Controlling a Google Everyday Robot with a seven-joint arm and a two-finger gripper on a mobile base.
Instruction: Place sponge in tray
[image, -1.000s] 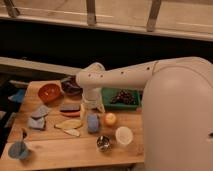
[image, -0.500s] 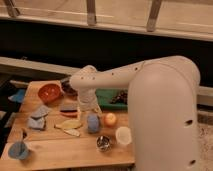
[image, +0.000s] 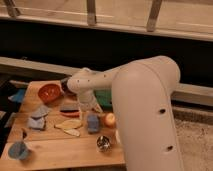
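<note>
Approach step: I am seeing gripper (image: 94, 106) hovering by sponge (image: 92, 123); whether it is gripping, I cannot tell. Next needing grasp, then tray (image: 106, 98).

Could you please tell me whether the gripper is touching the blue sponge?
Cannot tell. In the camera view the gripper hangs just above the blue sponge, with no plain gap or contact.

The arm (image: 145, 100) is smooth, rounded, white casing with two small dark holes down its side; its pale gripper (image: 94, 106) is low over the table (image: 60, 150).
</note>
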